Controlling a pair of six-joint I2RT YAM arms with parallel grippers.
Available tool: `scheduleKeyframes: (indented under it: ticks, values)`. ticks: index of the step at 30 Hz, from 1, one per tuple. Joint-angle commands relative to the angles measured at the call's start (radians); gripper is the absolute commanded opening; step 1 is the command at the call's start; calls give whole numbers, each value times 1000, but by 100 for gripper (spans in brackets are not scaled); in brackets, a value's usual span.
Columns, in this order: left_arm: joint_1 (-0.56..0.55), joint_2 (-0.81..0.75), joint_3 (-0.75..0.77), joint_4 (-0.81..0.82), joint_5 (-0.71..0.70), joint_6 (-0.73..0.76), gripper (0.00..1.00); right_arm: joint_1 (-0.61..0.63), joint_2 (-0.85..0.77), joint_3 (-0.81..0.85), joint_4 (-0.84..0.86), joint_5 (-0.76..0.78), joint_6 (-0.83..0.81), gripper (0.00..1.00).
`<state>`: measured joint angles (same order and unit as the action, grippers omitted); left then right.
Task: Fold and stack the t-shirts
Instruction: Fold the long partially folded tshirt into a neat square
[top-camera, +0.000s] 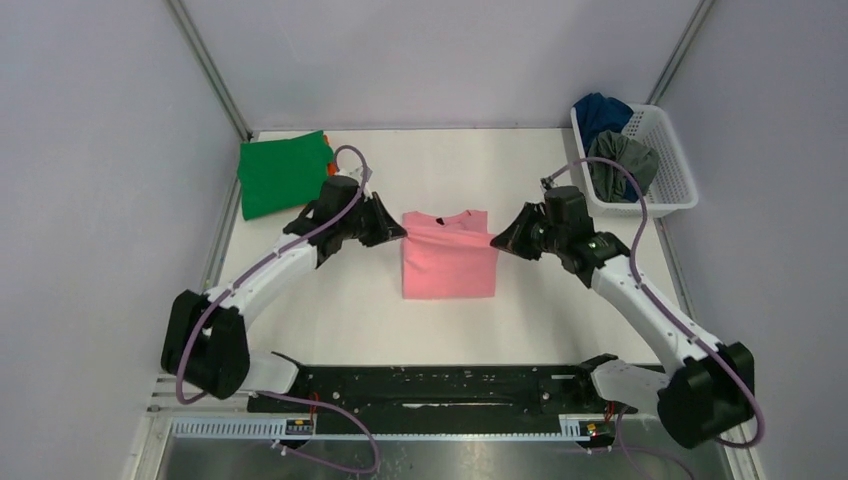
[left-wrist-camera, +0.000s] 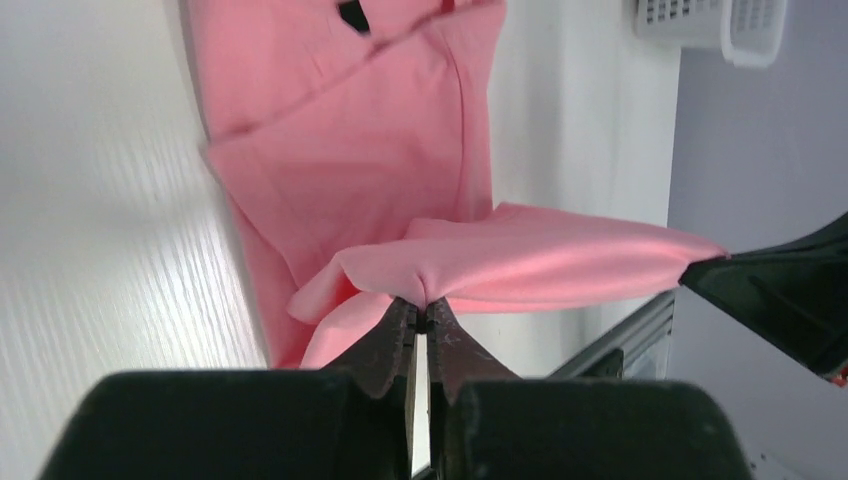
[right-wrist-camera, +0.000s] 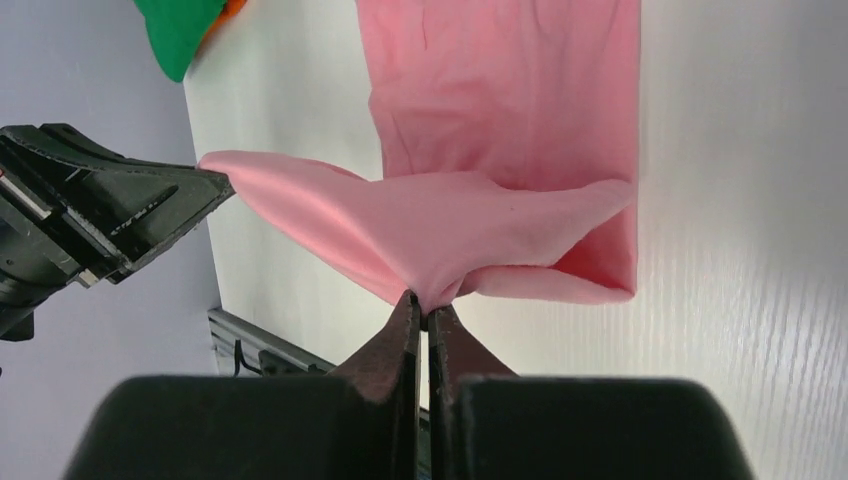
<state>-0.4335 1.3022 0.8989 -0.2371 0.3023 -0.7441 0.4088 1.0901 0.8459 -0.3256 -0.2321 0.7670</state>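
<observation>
The pink t-shirt (top-camera: 448, 258) lies partly folded in the middle of the table. My left gripper (top-camera: 403, 234) is shut on its left edge, also seen in the left wrist view (left-wrist-camera: 421, 302). My right gripper (top-camera: 493, 240) is shut on its right edge, also seen in the right wrist view (right-wrist-camera: 423, 300). Between them the held fold hangs lifted over the rest of the pink t-shirt (left-wrist-camera: 560, 262) (right-wrist-camera: 480, 225). The green t-shirt (top-camera: 282, 173) lies folded at the back left, with the orange t-shirt (top-camera: 328, 139) peeking out beneath it. The dark blue t-shirt (top-camera: 601, 111) and grey t-shirt (top-camera: 620, 163) are in the basket.
The white lattice basket (top-camera: 673, 165) stands at the back right corner. Grey walls close in the table on three sides. A black rail (top-camera: 440, 385) runs along the near edge between the arm bases.
</observation>
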Motion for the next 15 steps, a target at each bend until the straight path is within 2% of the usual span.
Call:
scheduleKeyframes:
  ticks: [1,7,13,15]
  values:
    - [76,132,143,39,45,61,0,-66,126,112,65,-54,-64,0]
    - [116,326,286,-5,32,85,0,-107,363,257,71,-70,-91,0]
    - [137,509,413,-7,-35,78,7,-144,578,356,177,-104,-74,0]
    - [139,589,473,-10,-53,72,10,-154,672,424,191,-114,-85,8]
